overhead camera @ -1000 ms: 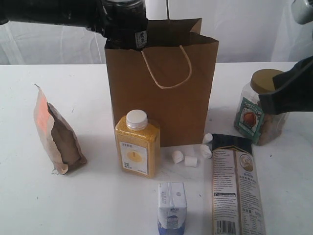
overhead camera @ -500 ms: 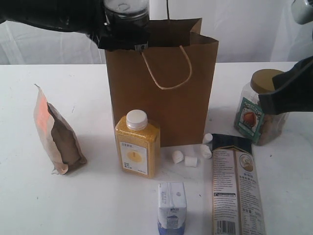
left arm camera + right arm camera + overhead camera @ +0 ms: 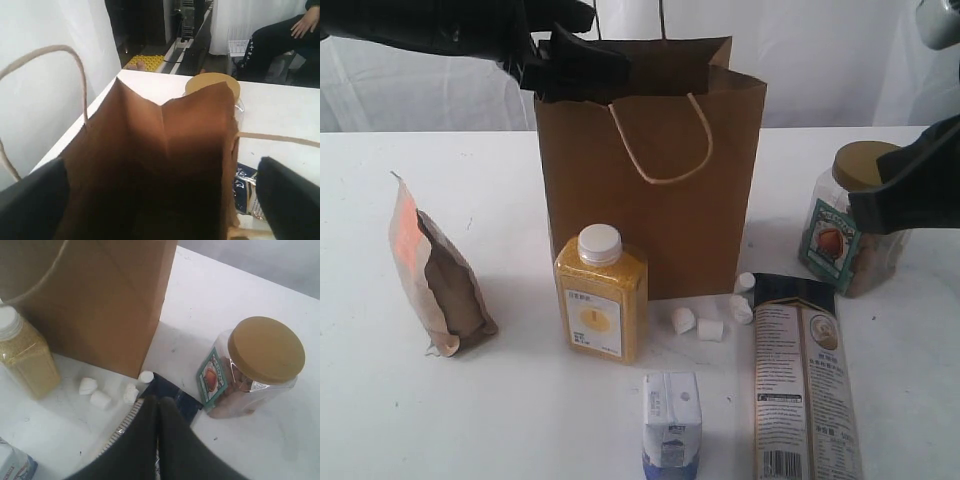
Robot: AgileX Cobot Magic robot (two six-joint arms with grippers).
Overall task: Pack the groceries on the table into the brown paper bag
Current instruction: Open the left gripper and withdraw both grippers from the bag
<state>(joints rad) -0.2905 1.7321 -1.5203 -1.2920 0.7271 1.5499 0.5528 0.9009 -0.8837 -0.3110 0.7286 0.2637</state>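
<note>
My left gripper (image 3: 582,42) hangs open over the mouth of the brown paper bag (image 3: 650,190), nothing between its fingers (image 3: 31,200); the bag's inside (image 3: 160,190) is dark, and the silver can is out of view. In front of the bag stand the yellow bottle (image 3: 600,300) and the white-blue carton (image 3: 671,420), with marshmallows (image 3: 710,322) beside them. The pouch (image 3: 435,275) stands at the left. My right gripper (image 3: 159,401) is shut and empty, above the long packet (image 3: 805,380) and next to the gold-lidded jar (image 3: 255,367).
The white table (image 3: 500,410) carries all the items. White curtains hang behind it. In the left wrist view a seated person in black (image 3: 280,45) shows beyond the table's far edge.
The can that sat between my left gripper's jaws above the bag is gone from view, and those jaws have spread wider. The right arm has not moved.
</note>
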